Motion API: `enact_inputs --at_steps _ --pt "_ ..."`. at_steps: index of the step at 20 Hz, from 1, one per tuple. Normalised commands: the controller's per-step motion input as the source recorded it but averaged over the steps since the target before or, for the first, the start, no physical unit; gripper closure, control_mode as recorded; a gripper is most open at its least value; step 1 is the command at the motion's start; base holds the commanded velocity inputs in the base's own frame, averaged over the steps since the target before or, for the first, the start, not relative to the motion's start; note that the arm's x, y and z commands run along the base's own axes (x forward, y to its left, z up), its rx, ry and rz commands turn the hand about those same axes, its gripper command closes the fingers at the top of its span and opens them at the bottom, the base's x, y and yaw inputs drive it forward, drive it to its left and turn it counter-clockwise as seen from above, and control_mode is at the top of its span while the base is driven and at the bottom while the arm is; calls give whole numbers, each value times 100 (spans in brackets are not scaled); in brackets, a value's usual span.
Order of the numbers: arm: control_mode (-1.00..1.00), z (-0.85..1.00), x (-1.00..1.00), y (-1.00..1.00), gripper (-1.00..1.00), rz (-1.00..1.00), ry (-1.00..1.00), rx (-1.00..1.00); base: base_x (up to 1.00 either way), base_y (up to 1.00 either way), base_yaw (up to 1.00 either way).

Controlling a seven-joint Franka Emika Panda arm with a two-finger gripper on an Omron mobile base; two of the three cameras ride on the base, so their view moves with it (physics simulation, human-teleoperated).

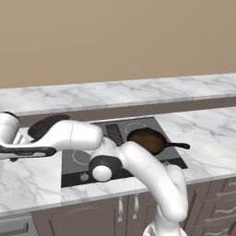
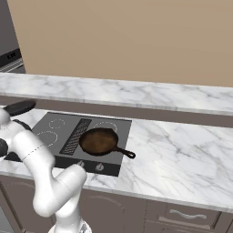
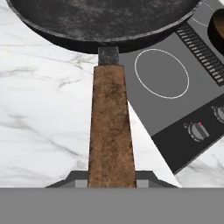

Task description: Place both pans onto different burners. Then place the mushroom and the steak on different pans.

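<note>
I am gripping the black pan (image 3: 105, 22) by its wooden handle (image 3: 110, 131), gripper (image 3: 111, 179) closed on it; judging it rigid, head-heavy, likely to droop.

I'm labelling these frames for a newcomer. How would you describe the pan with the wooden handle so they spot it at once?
Start at the dark grey cooktop set in the marble counter. At its left edge sits the black pan, partly over the marble. Unlike the reddish-brown pan on a right burner, it has a long brown wooden handle, which runs between the jaws.
</note>
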Motion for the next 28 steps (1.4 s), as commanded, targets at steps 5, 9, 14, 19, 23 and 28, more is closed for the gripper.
enact_inputs --at_steps 5,9,14,19,23,28 --pt "-100 -3 0 -56 100 0 -7 5 0 0 0" --pt "-100 -19 -15 -57 100 0 -14 6 0 0 0" --pt "-100 -24 -41 -33 100 -6 -17 12 0 0 0" --pt "-100 0 -22 -42 100 -9 -7 19 0 0 0" --pt "-100 0 -6 -49 100 -1 0 16 0 0 0" --pt "-100 0 0 -31 100 0 0 10 0 0 0"
